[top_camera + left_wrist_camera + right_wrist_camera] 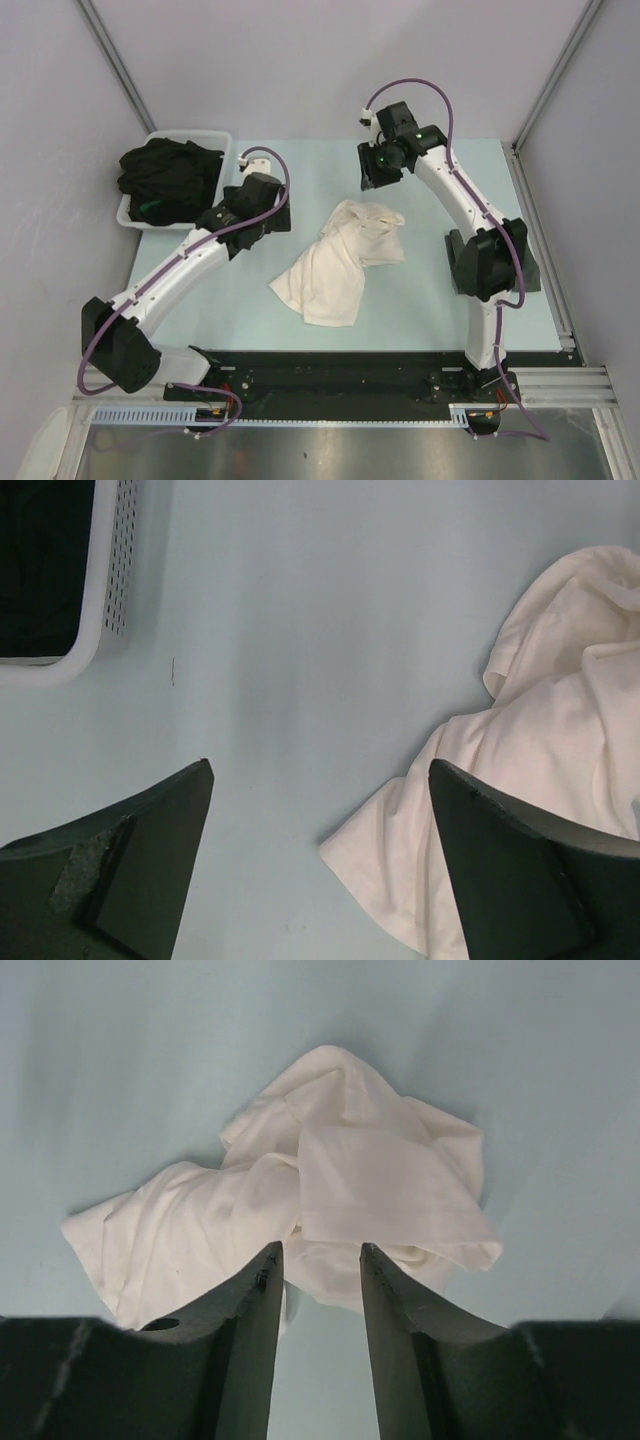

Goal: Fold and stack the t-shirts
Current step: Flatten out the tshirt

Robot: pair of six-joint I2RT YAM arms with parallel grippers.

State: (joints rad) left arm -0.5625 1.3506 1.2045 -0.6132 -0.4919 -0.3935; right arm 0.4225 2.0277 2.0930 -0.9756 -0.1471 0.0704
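A cream-white t-shirt [340, 260] lies crumpled in the middle of the pale blue table, its print hidden. In the left wrist view the t-shirt [560, 740] has a loose corner pointing toward my left gripper [320, 770]. That gripper [258, 222] hangs wide open over bare table just left of the cloth, holding nothing. My right gripper [372, 180] hovers open above the shirt's far end. Its fingers [255, 1300] frame the bunched t-shirt [350, 1170] below, apart from it. Black t-shirts [170, 175] are heaped in the tub.
The white plastic tub [190, 135] stands at the table's back left corner. Its perforated wall [110, 570] shows in the left wrist view. Grey walls with metal rails close in the back and sides. A black base rail runs along the near edge.
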